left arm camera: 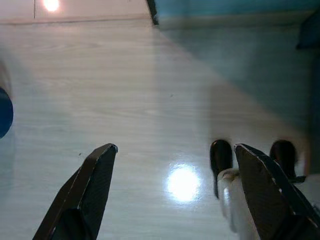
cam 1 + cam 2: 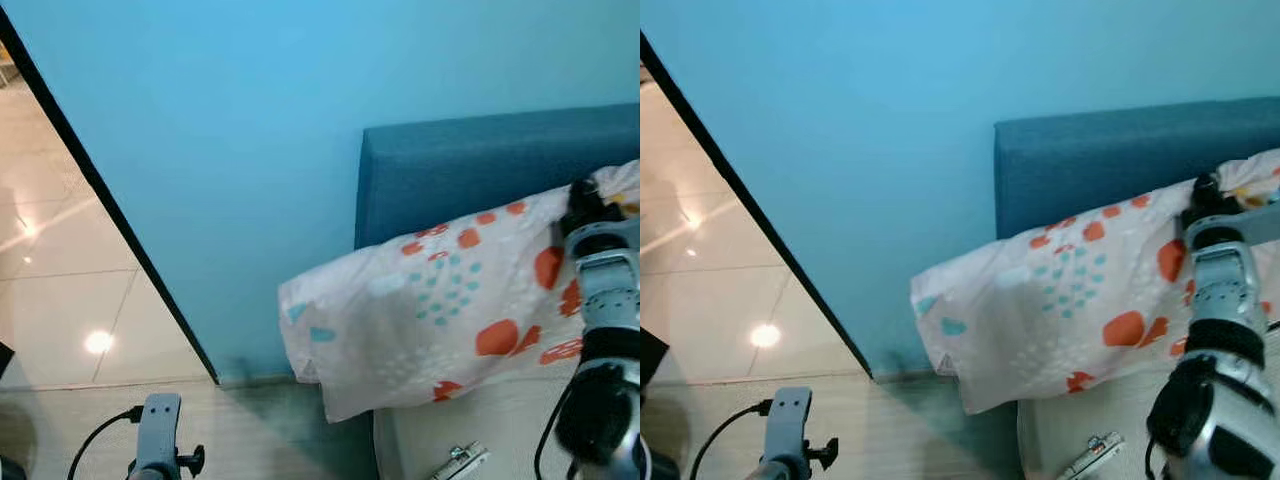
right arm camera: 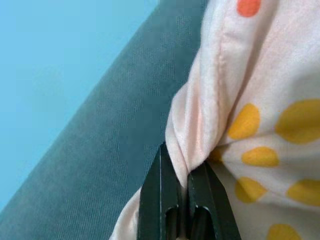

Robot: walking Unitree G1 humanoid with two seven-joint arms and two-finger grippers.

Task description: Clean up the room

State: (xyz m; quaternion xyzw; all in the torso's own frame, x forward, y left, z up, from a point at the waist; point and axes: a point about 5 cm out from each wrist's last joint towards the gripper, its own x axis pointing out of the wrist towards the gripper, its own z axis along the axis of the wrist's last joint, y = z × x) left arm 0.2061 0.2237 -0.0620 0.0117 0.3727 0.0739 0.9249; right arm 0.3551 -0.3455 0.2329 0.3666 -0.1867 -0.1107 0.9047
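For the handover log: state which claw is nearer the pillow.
Right. The right claw is shut on a fold of the pillow by the headboard; the left claw hangs open over the floor.

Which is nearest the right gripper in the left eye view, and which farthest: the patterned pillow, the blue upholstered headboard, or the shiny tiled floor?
1. Patterned pillow: pinched in the right gripper, on the bed.
2. Blue upholstered headboard: directly behind the pillow, against the wall.
3. Shiny tiled floor: far off on the robot's left.
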